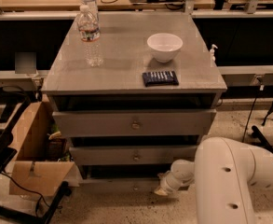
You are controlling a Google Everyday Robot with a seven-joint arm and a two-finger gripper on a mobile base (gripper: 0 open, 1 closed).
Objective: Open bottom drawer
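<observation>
The gripper [163, 190] hangs right at floor level, against the front of the bottom drawer [112, 186], just right of its small round knob [135, 188]. It is partly open, but whether it is closing cannot be told from here: the pale tip blurs into the drawer face. The bulky white arm [229, 181] fills the lower right corner, folded low and reaching in from the right, which looks like the only way to get at a handle this close to the ground.

The bottom drawer sits lowest of the three grey fronts, under the middle drawer [136, 155] and the top drawer [135, 123], and it looks shut or very nearly so. The step in hand appears to be closing on the drawer's front edge before any pull.

On the cabinet top [122, 73] stand a water bottle [90, 31] to the left and a white bowl [164, 46] to the right, with a dark blue packet [160, 78] lying flat near the front edge. All sit well above the work and out of the arm's way. An open cardboard box [33, 157] sits on the floor to the left.

The bottle carries a label band and the packet has pale markings, but no word on either can be read
</observation>
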